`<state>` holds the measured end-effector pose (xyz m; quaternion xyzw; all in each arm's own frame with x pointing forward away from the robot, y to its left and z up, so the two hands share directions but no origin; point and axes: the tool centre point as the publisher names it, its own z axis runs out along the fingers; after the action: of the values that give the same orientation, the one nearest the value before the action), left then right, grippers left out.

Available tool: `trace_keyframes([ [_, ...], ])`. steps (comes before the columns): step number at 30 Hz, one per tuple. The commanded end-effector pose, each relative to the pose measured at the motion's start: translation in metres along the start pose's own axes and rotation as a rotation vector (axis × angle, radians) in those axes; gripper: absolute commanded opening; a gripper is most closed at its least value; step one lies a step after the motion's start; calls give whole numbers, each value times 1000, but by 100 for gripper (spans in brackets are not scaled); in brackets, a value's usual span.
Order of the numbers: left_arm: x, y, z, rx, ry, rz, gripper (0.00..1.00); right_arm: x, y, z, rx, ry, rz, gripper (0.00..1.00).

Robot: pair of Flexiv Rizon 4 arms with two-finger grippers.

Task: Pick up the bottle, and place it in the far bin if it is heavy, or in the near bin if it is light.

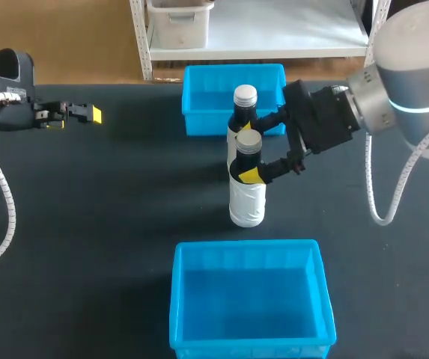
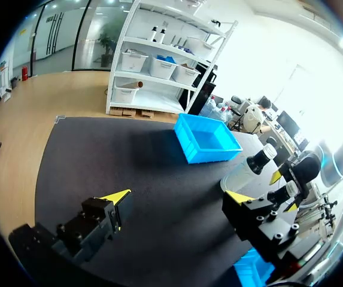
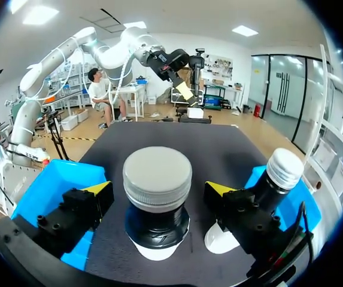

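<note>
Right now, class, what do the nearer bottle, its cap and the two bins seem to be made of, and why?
Nearer bottle: likely plastic; dark, with a creased white wrap around its body, soft sheen. Cap: pale grey, matt, ribbed edge; plastic or metal, I cannot tell. Near bin and far bin: moulded plastic, uniformly bright blue, slightly glossy walls.

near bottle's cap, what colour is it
The cap is light grey, best seen in the right wrist view.

The head view looks down from above and behind. The right wrist view sits close over the bottle point(image 3: 157, 179); the left wrist view sees it from afar.
</note>
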<state>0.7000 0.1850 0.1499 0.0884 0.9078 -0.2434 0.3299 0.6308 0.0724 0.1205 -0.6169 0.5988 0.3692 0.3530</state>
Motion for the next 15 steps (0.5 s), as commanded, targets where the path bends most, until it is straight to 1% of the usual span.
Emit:
trace_keyframes([
  [1, 0, 0, 0, 0, 0, 0, 100, 0, -1, 0, -1, -5, -4, 100],
  [3, 0, 0, 0, 0, 0, 0, 100, 0, -1, -1, 0, -6, -5, 100],
  [6, 0, 0, 0, 0, 0, 0, 100, -1, 0, -1, 1, -6, -6, 94],
  [8, 0, 0, 0, 0, 0, 0, 100, -2, 0, -1, 0, -7, -8, 80],
  [10, 0, 0, 0, 0, 0, 0, 100, -2, 1, 0, 0, -7, -8, 70],
  [11, 0, 0, 0, 0, 0, 0, 100, -2, 1, 0, -1, -6, -9, 64],
  [13, 0, 0, 0, 0, 0, 0, 100, -2, 1, 1, -2, -5, -10, 62],
  [15, 0, 0, 0, 0, 0, 0, 100, -2, 1, 1, -4, -5, -10, 62],
])
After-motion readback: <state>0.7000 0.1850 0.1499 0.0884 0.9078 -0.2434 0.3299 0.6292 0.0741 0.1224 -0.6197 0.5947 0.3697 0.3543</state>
